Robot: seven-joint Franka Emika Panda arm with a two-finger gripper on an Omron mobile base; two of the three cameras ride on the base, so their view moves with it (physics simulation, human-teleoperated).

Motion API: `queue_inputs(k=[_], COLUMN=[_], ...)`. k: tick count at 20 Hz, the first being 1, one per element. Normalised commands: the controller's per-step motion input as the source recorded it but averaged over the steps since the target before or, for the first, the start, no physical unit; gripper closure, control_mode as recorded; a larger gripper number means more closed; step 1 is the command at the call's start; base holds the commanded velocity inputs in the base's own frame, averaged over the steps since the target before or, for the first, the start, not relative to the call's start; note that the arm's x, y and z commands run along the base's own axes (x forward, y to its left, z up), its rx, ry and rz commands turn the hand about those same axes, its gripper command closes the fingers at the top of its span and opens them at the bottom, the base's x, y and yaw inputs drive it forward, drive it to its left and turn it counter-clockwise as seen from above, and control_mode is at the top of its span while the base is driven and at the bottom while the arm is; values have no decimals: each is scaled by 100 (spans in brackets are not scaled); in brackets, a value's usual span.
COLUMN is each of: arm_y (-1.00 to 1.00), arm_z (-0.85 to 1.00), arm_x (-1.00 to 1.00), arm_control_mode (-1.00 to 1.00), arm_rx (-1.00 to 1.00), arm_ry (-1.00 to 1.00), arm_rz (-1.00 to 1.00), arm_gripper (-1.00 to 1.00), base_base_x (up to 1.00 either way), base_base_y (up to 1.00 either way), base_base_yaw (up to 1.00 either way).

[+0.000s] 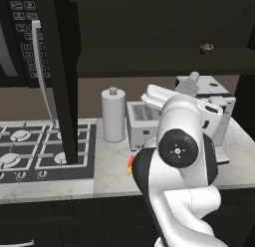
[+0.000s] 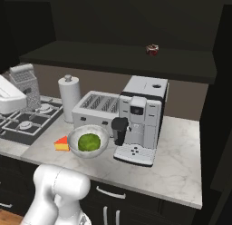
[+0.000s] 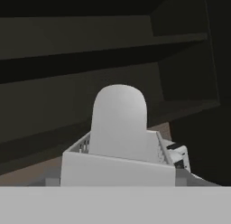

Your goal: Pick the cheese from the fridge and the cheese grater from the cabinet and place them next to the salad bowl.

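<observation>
Claw gripping one cheese grater (image 2: 25, 85) in the air left of the salad bowl (image 2: 89, 141), long axis upright, handle up. One cheese (image 2: 62, 144) wedge touches the bowl's left rim.

the arm (image 1: 184, 156) is folded up tall over the front edge of the counter, elbow joint facing back, forearm reaching up and forward. the gripper (image 2: 20, 81) is up high on the left, clamped on the cheese grater (image 2: 25, 85), holding it upright in the air.
</observation>
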Motion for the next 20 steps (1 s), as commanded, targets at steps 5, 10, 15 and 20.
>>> queue_inputs(k=[5, 10, 15, 20], arm_y=[3, 10, 19, 0], arm_z=[-59, -70, -82, -96], arm_x=[-2, 0, -5, -12], arm_control_mode=[-100, -100, -100, -100], arm_rx=[0, -4, -8, -6], arm_ry=[-7, -15, -18, -17], arm_rz=[7, 16, 17, 13], arm_gripper=[100, 100, 100, 100], base_base_x=[0, 0, 0, 0], base_base_y=[0, 0, 0, 0], base_base_yaw=[0, 0, 0, 0])
